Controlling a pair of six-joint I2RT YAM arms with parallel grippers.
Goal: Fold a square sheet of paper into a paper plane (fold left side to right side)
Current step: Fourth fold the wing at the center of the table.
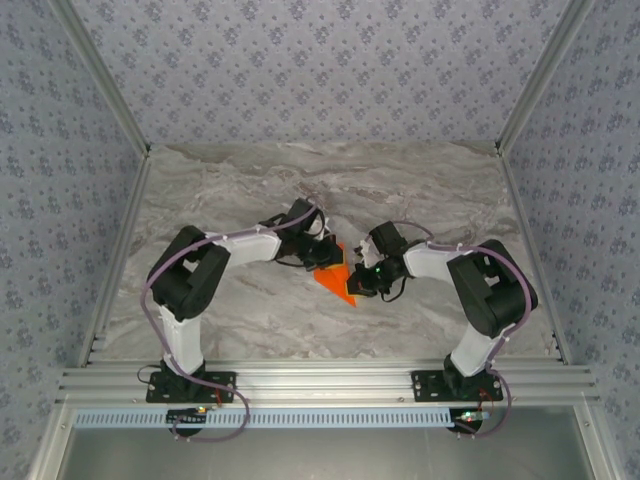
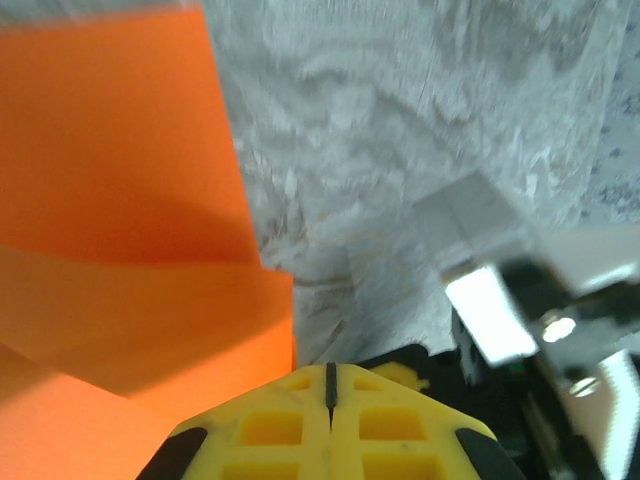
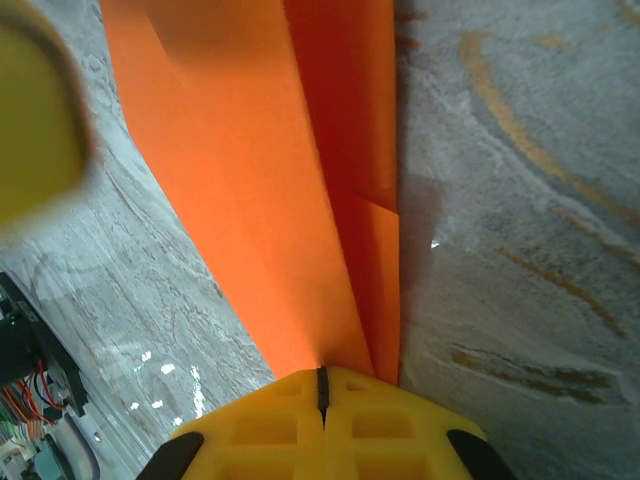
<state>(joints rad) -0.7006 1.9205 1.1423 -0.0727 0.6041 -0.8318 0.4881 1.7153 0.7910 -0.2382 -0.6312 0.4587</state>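
The orange sheet of paper (image 1: pixel 334 279) lies folded into a small, layered, pointed shape on the marble table, under the two grippers. My left gripper (image 1: pixel 321 254) is over its back part, near the right edge. In the left wrist view the jaws (image 2: pixel 330 385) are shut, with the paper (image 2: pixel 120 200) just to their left and nothing between them. My right gripper (image 1: pixel 362 282) is at the paper's right side. In the right wrist view its shut tips (image 3: pixel 322 385) rest on the near end of the folded paper (image 3: pixel 250 180), where overlapping layers and a long crease show.
The grey marble tabletop (image 1: pixel 250 190) is framed by aluminium rails (image 1: pixel 320 382) in front and patterned walls around it. The two wrists are close together over the middle. Part of the right arm's wrist (image 2: pixel 500 310) shows in the left wrist view.
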